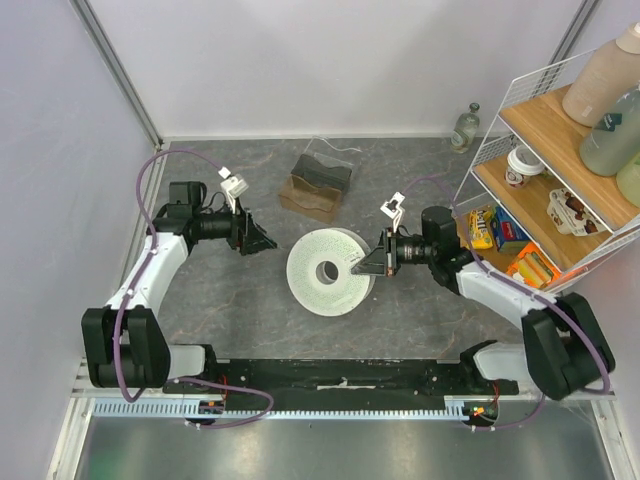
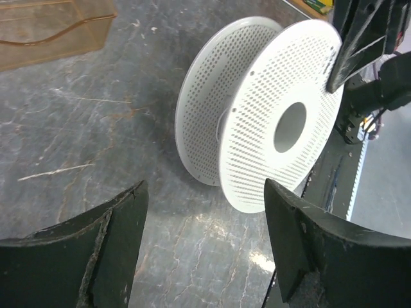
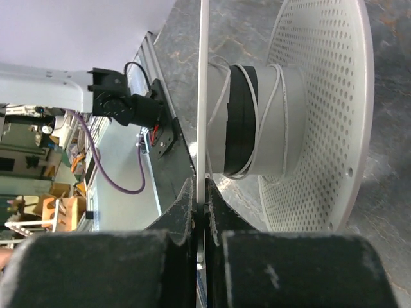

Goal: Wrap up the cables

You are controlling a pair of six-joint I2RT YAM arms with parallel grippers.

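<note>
Right claw clamps one flange of the white spool, tilted on the bench; left claw gapes wide, well apart. We see the cables loosely circling the hub. We judge the cables already wound; next, tension.

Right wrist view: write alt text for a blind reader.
The right hand pinches one thin flange of a white perforated spool. A few turns of thin white cable circle its hub, beside a black band.
</note>
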